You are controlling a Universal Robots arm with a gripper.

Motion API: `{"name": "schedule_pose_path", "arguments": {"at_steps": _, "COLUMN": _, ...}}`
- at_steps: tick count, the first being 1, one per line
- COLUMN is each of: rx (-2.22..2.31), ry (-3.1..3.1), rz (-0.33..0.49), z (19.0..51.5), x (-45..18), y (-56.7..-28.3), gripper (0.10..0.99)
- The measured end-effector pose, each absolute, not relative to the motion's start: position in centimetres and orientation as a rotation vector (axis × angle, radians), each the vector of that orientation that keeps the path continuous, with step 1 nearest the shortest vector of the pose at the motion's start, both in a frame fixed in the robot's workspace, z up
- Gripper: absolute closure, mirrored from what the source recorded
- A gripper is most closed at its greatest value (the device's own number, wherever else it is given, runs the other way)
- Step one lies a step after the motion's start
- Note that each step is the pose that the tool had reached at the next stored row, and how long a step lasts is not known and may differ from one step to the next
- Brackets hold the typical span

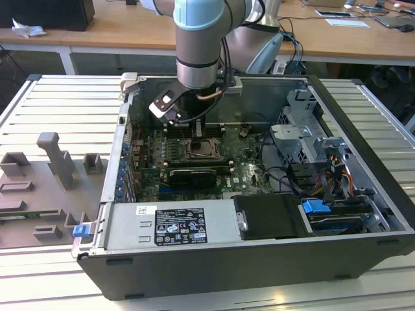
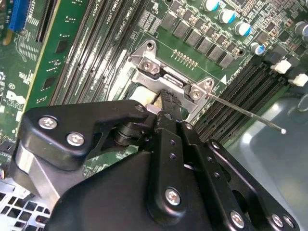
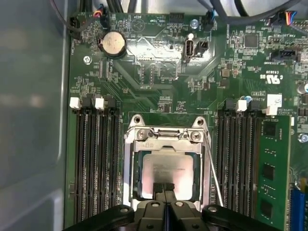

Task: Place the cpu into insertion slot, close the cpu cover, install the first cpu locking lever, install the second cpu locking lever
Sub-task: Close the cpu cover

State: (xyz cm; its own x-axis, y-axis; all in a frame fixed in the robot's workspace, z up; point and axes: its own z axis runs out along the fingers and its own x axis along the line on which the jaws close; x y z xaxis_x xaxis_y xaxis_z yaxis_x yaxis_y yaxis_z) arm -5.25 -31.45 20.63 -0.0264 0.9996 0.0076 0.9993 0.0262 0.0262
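First wrist view: cpu (image 3: 168,169), pale square, seated flat in the slot (image 3: 136,168) at mid-board, edges parallel to the memory slots (image 3: 96,163) on either side.
Cover (image 3: 166,143): grey frame, appears lowered around the cpu, which shows through the cut-out.
Lever (image 3: 212,168): thin rod along one side of the slot, angled outward over the memory slots. Its tip looks free in the second wrist view, so I judge it not latched.
Gripper (image 3: 163,188): fingertips together with nothing visible between them, poised at the middle of the cpu's near edge; the cpu lies directly ahead of and below the tips.
Exterior view: single arm reaches down into the open case (image 1: 363,129), which rests on the slatted counter (image 1: 58,103).
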Motion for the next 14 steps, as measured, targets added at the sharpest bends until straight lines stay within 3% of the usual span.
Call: {"name": "schedule_pose_path", "arguments": {"at_steps": 14, "rx": 2.184, "ry": 2.241, "rz": 0.037, "z": 21.3, "x": -3.7, "y": -31.4, "gripper": 0.98}}
